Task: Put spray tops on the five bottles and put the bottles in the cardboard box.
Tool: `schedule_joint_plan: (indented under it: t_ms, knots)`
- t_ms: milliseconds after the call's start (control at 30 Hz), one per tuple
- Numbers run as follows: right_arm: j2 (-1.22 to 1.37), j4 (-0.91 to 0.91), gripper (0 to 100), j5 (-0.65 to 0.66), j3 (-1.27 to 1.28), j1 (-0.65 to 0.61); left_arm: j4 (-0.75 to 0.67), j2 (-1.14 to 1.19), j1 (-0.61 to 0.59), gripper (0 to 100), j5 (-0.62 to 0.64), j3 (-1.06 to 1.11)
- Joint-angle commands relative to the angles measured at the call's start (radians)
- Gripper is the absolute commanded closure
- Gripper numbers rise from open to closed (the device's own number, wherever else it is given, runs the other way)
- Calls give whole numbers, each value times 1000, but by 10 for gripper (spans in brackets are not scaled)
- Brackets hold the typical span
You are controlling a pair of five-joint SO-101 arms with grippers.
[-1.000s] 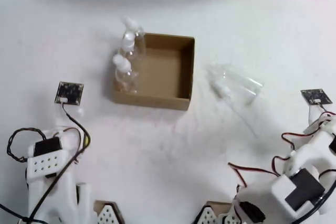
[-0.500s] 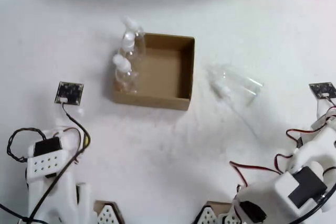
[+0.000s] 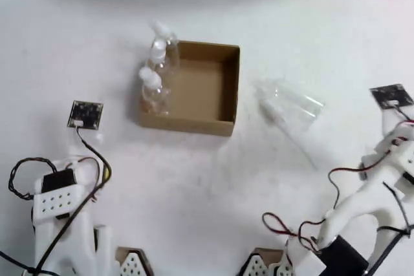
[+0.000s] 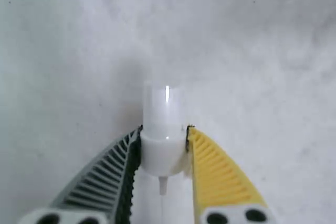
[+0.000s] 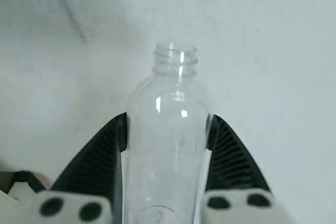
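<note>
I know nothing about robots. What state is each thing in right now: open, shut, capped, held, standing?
left hand: shut on a spray top.
right hand: shut on a bottle, neck uncapped.
cardboard box: upright, open at the top.
three bottles at its left wall: upright, spray tops on.
loose bottle and spray top right of the box: lying on the table.

Left gripper [image 4: 163,136]: one grey jaw, one yellow, closed on a spray top [image 4: 163,111]. Right gripper [image 5: 168,124]: black jaws clamped on a bottle [image 5: 167,103]. High view: left arm [image 3: 61,201] lower left, right arm [image 3: 372,192] lower right.
</note>
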Motion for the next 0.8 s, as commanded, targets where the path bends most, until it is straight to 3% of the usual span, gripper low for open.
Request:
schedule_joint_plan:
  t_ms: [0, 200, 333, 767]
  knots:
    - [-42, 15, 982, -115, -5, -93, -17, -27, -12, 980, 8, -5]
    - [-42, 2, 981, -427, -6, -271, -17, -27, -12, 980, 8, -5]
    - [-35, -102, 982, -557, 2, -440, -17, -27, -12, 980, 8, -5]
    - [-45, -785, 982, -592, 63, -570, -17, -27, -12, 980, 8, -5]
